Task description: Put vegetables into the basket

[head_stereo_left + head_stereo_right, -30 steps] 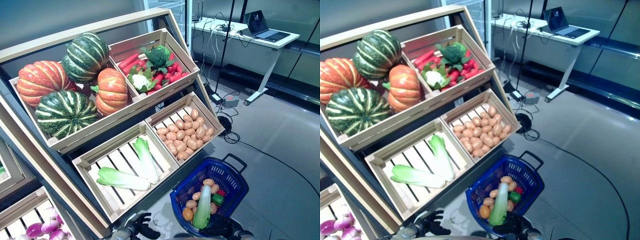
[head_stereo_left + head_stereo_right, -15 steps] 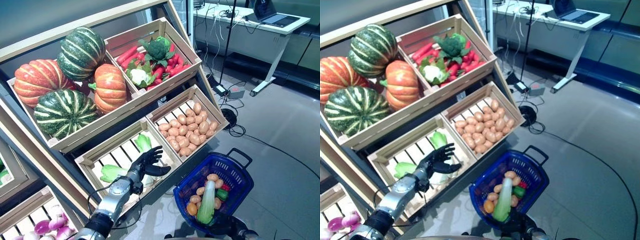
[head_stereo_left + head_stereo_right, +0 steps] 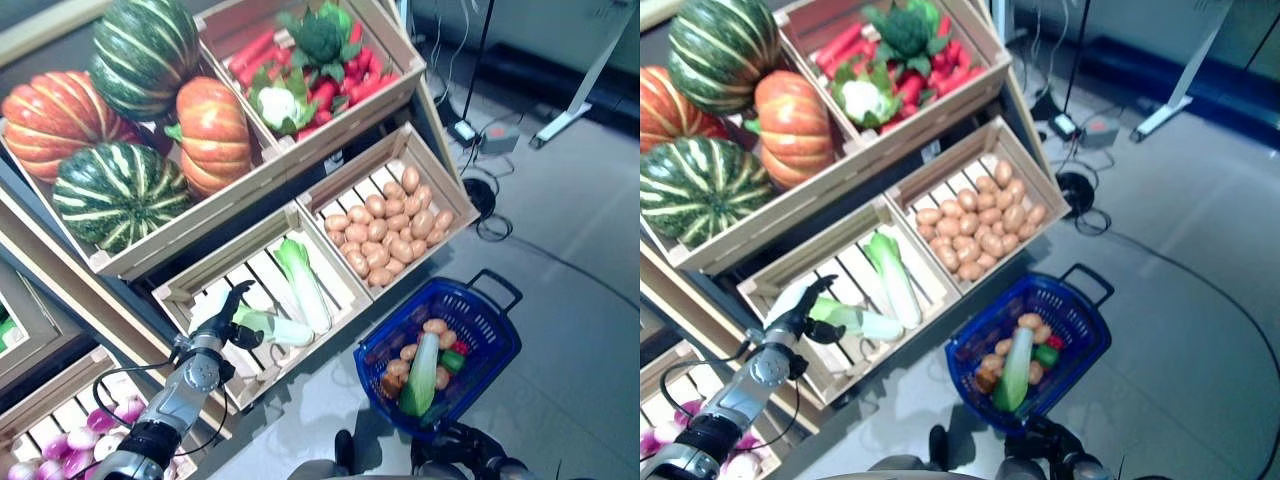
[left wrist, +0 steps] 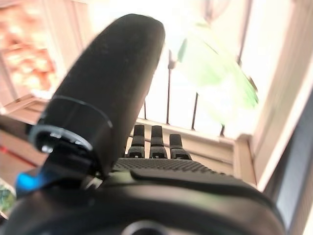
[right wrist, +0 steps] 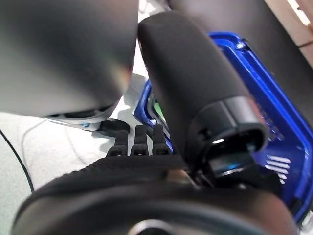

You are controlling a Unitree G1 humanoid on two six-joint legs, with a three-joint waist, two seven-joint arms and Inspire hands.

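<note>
My left hand [image 3: 222, 318] is extended into the slatted pale wooden crate [image 3: 175, 291] on the lower shelf. Its fingers [image 4: 153, 141] are spread apart and straight; they grip nothing. The thumb [image 3: 249, 338] touches or nearly touches the leafy end of a pale green and white Chinese cabbage [image 3: 268, 326] lying across the slats just beyond my palm. I cannot tell whether contact is made.

A second long green-leafed Chinese cabbage [image 3: 301, 282] lies to the right of my left hand, along the slats, its lower part just beside the first one.

Above my left hand, on the upper shelf, sit striped dark green pumpkins [image 3: 118, 192] and ribbed orange pumpkins [image 3: 212, 132]. Further right on that shelf, a crate holds red carrots [image 3: 356, 82], white cauliflower [image 3: 275, 93] and green broccoli [image 3: 318, 38].

Right of the cabbage crate, a matching wooden crate contains brown potatoes [image 3: 388, 228].

The blue plastic shopping basket with a black handle [image 3: 487, 331] stands low on the right, well apart from my left hand. It already contains a long pale green cabbage [image 3: 420, 367], several potatoes and small red and green items.

My right hand [image 3: 463, 445] is at the near rim of the basket. Its fingers [image 5: 137, 141] are straight at the blue rim; I cannot tell whether they clamp it.
</note>
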